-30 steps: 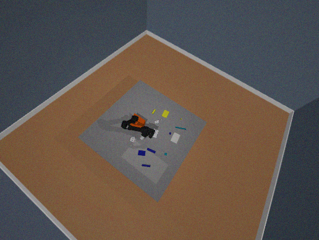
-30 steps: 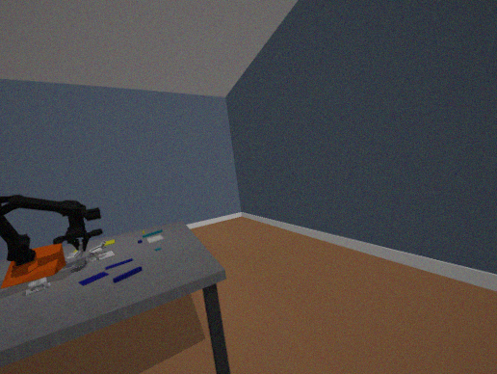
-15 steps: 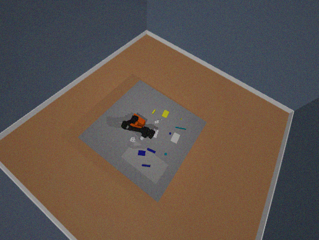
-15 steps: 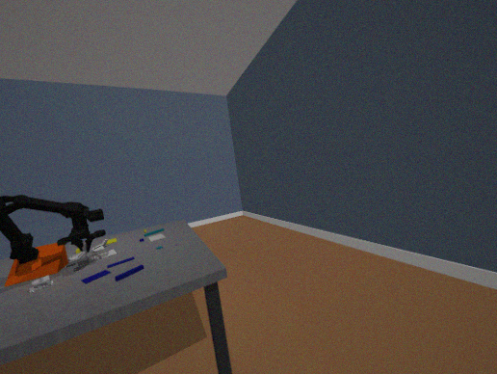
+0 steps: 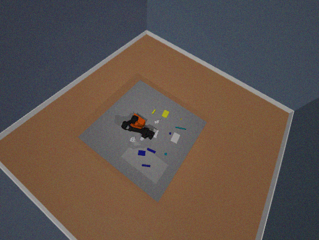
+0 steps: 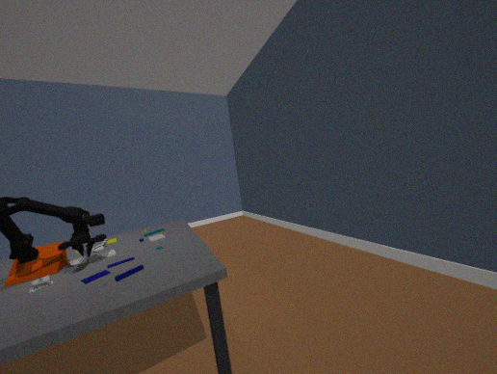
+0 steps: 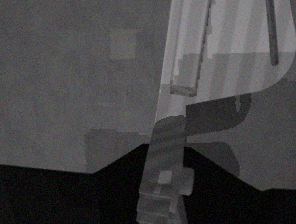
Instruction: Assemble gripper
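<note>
My gripper [image 5: 150, 135] [image 6: 84, 253] [image 7: 165, 154] is shut on a pale ribbed part [image 7: 235, 35] low over the table. The wrist view shows its broad, rounded end and narrow section between the fingers; I cannot tell whether it is a jaw or the housing plate. A white piece [image 5: 156, 133] shows beside the gripper. A bumpy white piece [image 5: 132, 139] [image 6: 41, 282] lies near the arm, a small white piece [image 5: 157, 121] lies on the other side, and a flat white plate [image 5: 175, 138] [image 6: 157, 237] lies farther out. The pins and any meshing are not discernible.
An orange block [image 5: 138, 120] [image 6: 48, 252] stands by the arm. Dark blue bars [image 5: 151, 150] [image 6: 129, 273] and a blue plate [image 5: 141, 153] lie to one side. A yellow plate [image 5: 165, 114] and a teal strip [image 5: 180, 128] [image 6: 154, 232] lie farther off.
</note>
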Robot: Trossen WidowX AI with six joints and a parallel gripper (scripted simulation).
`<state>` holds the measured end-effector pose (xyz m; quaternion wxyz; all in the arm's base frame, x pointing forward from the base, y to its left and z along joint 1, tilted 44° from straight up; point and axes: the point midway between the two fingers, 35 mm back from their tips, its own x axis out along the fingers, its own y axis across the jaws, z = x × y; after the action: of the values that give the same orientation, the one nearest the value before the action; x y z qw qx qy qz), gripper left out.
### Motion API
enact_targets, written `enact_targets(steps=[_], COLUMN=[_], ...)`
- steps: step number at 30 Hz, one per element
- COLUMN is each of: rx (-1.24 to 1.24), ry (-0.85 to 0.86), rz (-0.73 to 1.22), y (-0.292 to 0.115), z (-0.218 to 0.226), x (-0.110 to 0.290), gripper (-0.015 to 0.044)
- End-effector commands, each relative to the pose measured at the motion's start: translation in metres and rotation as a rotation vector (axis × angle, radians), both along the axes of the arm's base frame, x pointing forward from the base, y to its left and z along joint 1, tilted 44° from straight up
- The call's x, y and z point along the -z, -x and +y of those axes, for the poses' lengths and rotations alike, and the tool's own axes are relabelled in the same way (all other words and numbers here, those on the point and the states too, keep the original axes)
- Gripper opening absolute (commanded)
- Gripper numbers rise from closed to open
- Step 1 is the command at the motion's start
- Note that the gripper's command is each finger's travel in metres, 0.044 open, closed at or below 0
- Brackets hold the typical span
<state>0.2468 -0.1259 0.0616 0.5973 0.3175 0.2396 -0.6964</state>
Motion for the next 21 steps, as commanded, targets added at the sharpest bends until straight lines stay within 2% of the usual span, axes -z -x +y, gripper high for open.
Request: enact_targets(steps=[1, 16, 21], rx=[0.0, 0.001, 0.0], ry=[0.004, 0.008, 0.006], rz=[0.007, 0.007, 0.007], y=[0.003, 0.007, 0.005], z=[-0.006, -0.018, -0.012], x=[0.006, 0.017, 0.012], gripper=[0.0037, 0.0037, 0.0168])
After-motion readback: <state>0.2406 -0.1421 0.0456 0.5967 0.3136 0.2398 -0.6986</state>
